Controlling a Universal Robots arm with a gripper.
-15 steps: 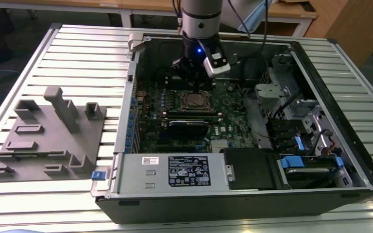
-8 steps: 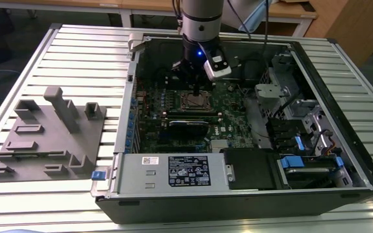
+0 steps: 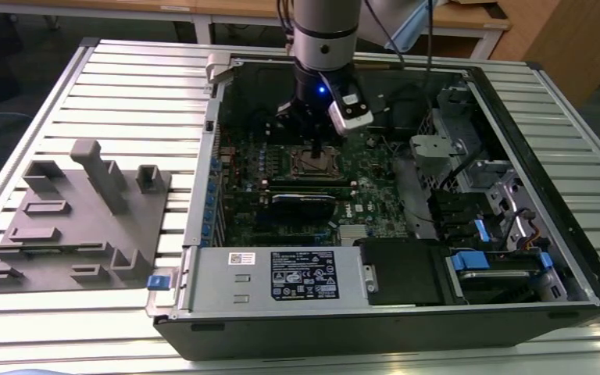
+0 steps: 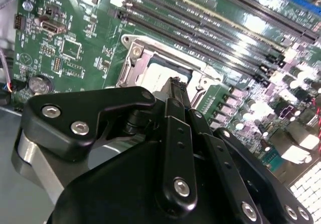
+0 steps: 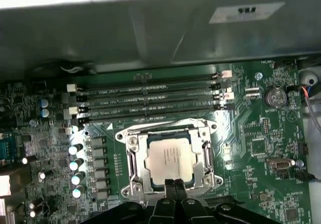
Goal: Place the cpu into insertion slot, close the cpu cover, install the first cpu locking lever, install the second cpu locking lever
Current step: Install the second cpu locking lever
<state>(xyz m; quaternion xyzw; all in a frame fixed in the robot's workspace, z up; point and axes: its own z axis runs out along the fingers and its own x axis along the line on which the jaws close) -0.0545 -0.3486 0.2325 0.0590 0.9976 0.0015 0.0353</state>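
While the cpu (image 5: 170, 159) is lying flat in the insertion slot (image 5: 131, 156), shiny side up, the gripper (image 5: 174, 190) is touching its edge, fingers pinched together.

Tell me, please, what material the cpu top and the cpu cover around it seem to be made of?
The cpu top looks like dull silver-grey metal: flat, matte, softly lit. The cpu cover seems brighter bare metal, likely steel, because its thin frame gives sharp glints. The gripper fingertips are matte black.

Soft blur, glare on motherboard (image 4: 261, 28)
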